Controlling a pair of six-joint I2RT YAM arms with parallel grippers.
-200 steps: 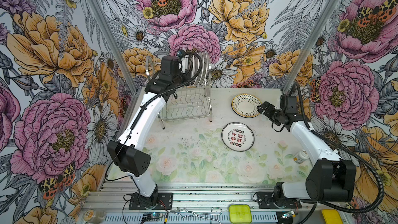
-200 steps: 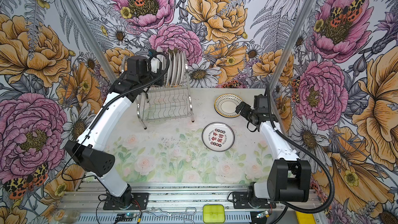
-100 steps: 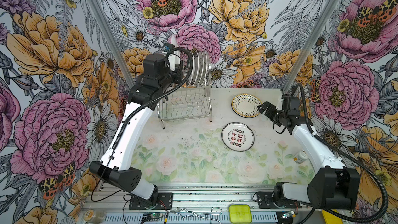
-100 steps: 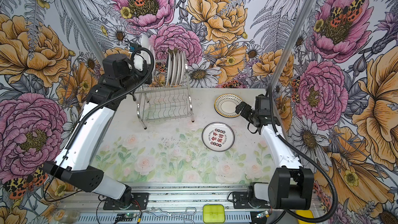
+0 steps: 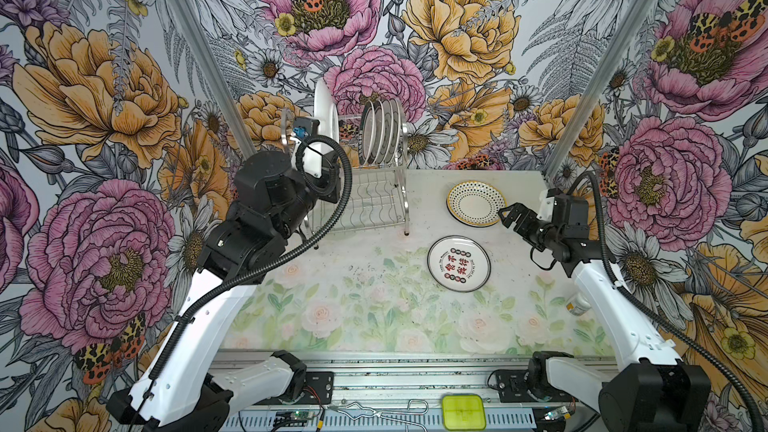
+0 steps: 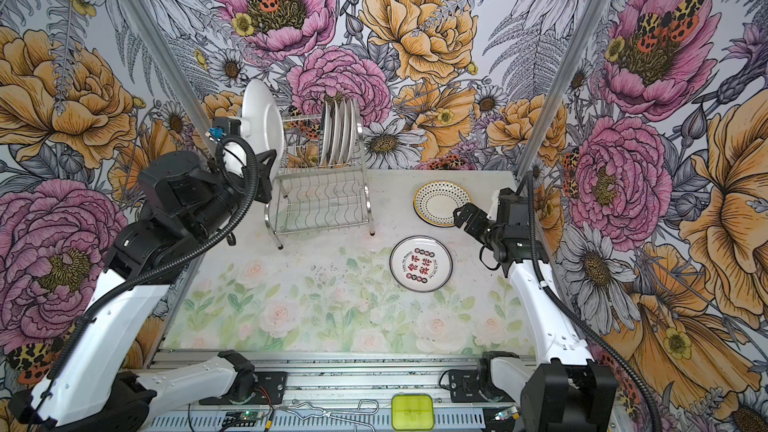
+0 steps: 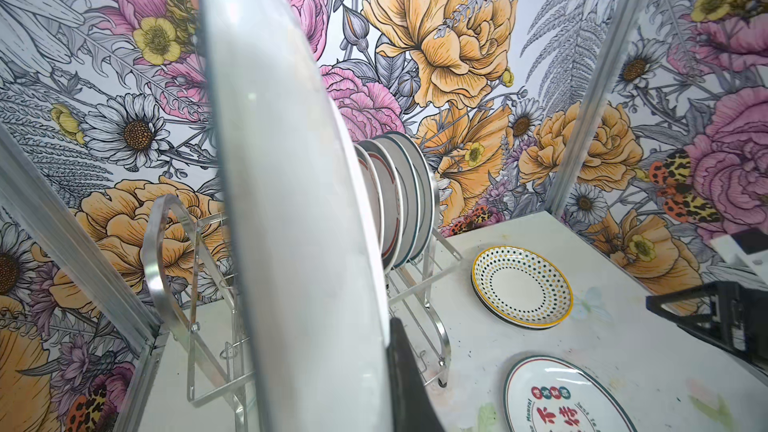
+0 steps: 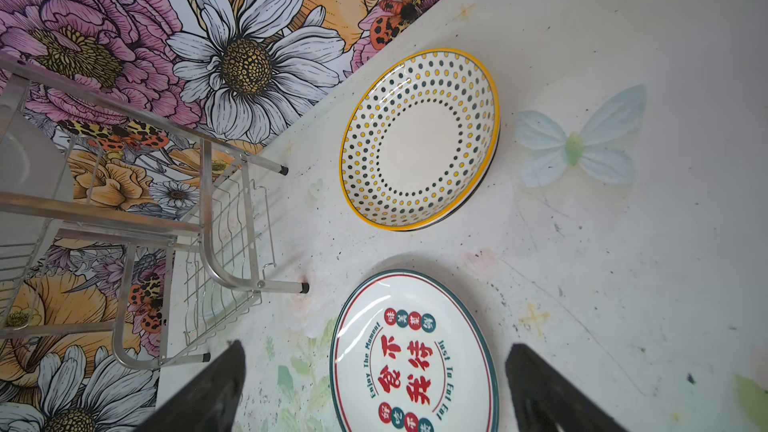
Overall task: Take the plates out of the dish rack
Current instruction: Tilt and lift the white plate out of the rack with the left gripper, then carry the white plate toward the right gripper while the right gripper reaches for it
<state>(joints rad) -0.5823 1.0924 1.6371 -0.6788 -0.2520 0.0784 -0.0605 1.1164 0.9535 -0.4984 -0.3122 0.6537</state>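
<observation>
Left wrist view, left end effector [image 7: 395, 384] clamping upright white plate [image 7: 291, 201]

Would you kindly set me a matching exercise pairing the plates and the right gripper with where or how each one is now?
1. dotted plate
2. lettered plate
3. plain white plate
4. right gripper

A. open and empty
B. held on edge by the left gripper
C. flat on the table, nearer the back wall
D. flat on the table, nearer the robot

Pairs: 1-C, 2-D, 3-B, 4-A
</observation>
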